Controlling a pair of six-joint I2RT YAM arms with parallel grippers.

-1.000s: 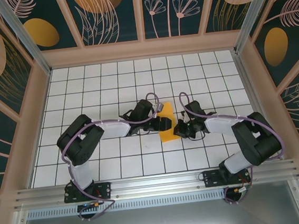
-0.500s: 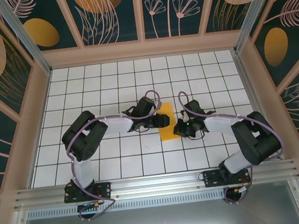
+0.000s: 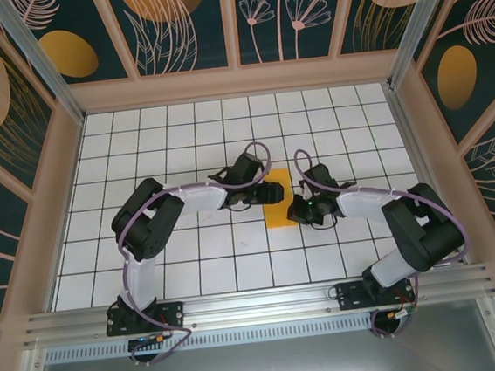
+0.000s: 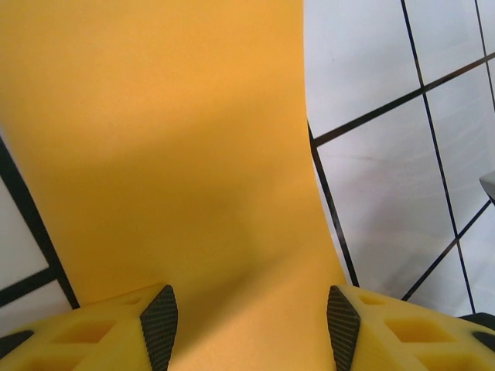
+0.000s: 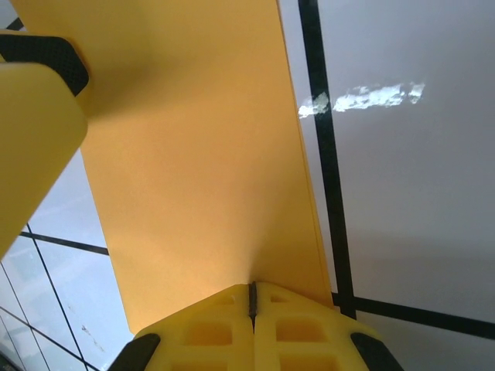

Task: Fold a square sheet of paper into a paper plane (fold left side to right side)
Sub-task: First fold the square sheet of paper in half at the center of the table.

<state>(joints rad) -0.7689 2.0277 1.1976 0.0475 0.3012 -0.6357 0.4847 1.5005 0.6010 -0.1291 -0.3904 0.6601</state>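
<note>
Lies mid-surface (image 3: pixel 181 130) between both arms, square sheet of paper (image 3: pixel 277 202); pinched at edge by closed right claw (image 5: pixel 251 297); straddled, unpinched, by half-wide left claw (image 4: pixel 251 317); probably light, floppy, easily creased; best gripped at edges.

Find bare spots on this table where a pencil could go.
Free: far tile rows of the table between the back wall and the arms; near tiles between the two bases. Crowded: the centre, where left end effector and right end effector flank the paper.
</note>
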